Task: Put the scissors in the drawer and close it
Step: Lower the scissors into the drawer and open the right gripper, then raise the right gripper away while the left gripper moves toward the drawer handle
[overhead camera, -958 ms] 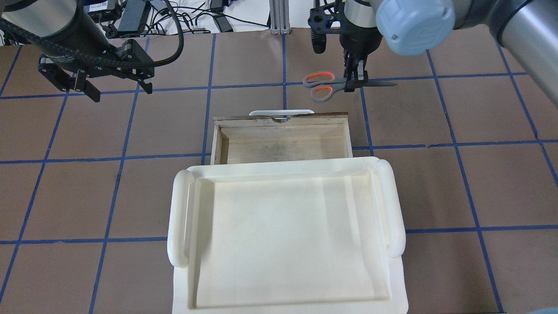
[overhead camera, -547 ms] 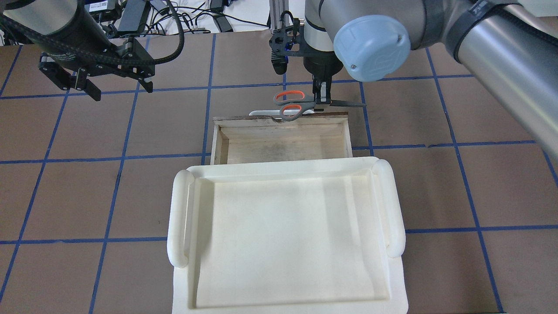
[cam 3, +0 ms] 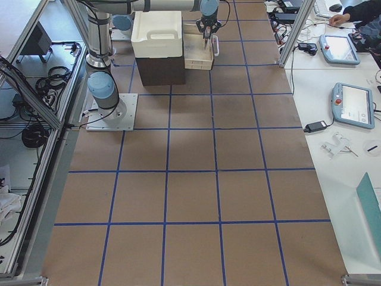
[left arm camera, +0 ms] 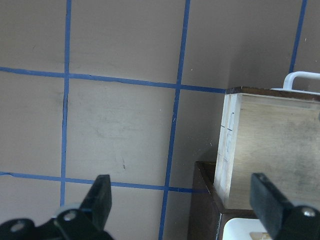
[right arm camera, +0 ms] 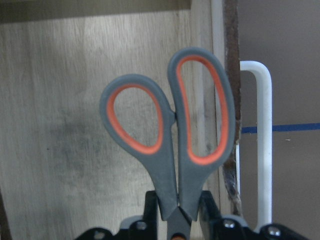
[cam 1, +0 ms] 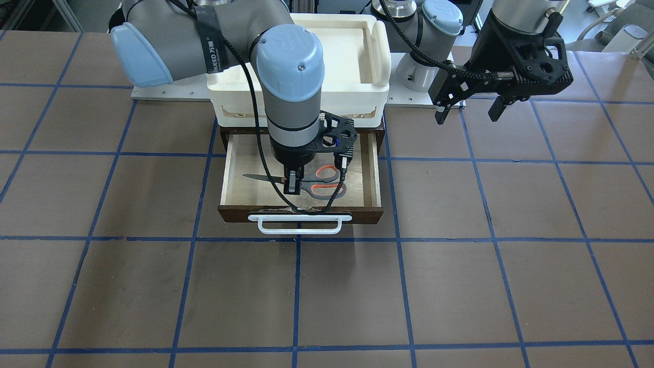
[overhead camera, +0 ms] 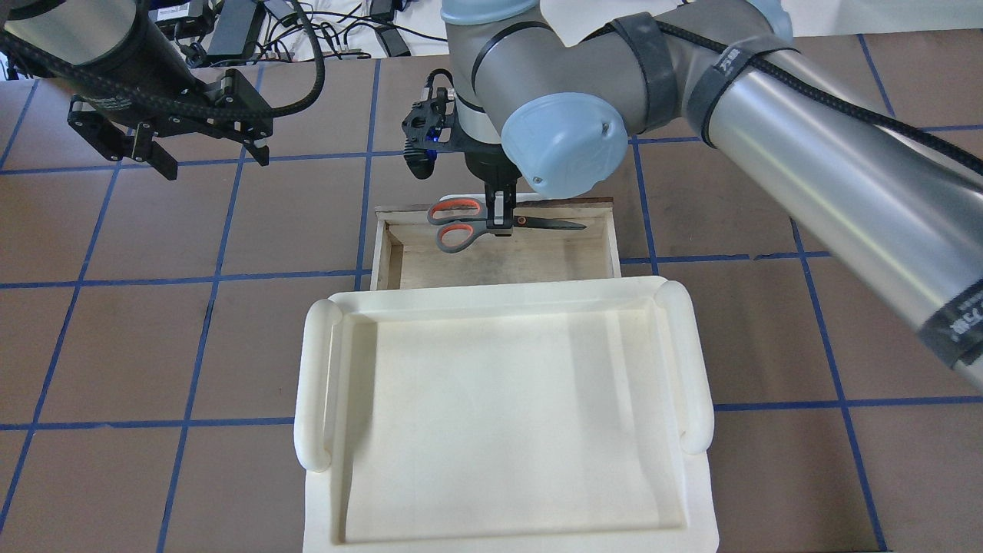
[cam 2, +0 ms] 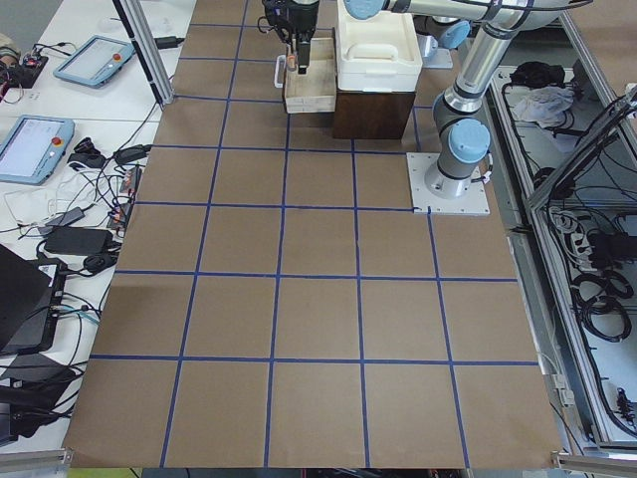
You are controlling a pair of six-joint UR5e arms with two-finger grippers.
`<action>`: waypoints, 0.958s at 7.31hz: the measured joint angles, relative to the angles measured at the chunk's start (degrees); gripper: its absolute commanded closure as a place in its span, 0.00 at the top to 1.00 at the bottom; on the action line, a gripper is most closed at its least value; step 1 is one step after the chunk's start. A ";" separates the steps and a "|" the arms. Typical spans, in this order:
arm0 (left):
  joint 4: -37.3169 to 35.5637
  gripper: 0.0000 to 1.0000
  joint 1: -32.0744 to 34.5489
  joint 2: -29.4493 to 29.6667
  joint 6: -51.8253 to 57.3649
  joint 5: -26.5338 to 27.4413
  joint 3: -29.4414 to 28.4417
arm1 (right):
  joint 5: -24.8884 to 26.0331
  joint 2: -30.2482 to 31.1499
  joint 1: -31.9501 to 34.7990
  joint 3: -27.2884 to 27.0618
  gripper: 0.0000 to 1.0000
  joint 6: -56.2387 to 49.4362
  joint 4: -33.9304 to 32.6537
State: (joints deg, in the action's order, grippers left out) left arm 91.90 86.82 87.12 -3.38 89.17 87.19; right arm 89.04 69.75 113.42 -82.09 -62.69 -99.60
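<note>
Jaws of the right gripper [overhead camera: 501, 219] are pinched narrow on a pair of scissors [overhead camera: 461, 223] with grey plastic handles, orange-red lining inside the loops and dark steel blades. The grip sits at the pivot, just where the handles meet the blades. In the overhead view the scissors lie level at upper centre, loops toward the frame's left and closed blades toward its right. They hang within the outline of the shallow wooden drawer [overhead camera: 380, 247], close to its dark brown front. The right wrist view shows the longer loop nearly over that front edge, with the drawer's white bar handle [right arm camera: 263, 145] just beyond.

The drawer stands pulled out, its pale, scuffed plywood floor bare, from under a white plastic tray [overhead camera: 315, 384] with rounded, tube-like side rims.

The left gripper [overhead camera: 213, 157] hangs at the overhead's upper left, its black fingers spread wide and holding nothing, above the brown tabletop [overhead camera: 115, 330] gridded with blue tape.

A black strap [cam 1: 209, 46] on the right arm carries white lettering that seems to read "UNEED".
</note>
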 measured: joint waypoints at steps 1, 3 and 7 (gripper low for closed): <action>0.00 1.00 0.01 -0.18 0.02 0.00 0.20 | 0.01 -0.48 0.65 -0.29 0.00 0.55 -0.18; -0.03 1.00 0.01 -0.36 0.07 -0.04 0.41 | 0.33 -0.69 2.00 -2.61 0.00 1.47 -1.43; 0.02 1.00 0.01 -0.39 0.04 -0.16 0.60 | 0.34 -0.85 2.71 -5.08 0.50 2.26 -3.13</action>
State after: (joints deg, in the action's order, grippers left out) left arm 91.93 86.84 86.73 -3.34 89.01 87.80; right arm 89.37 68.90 116.13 -87.17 -60.43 -102.73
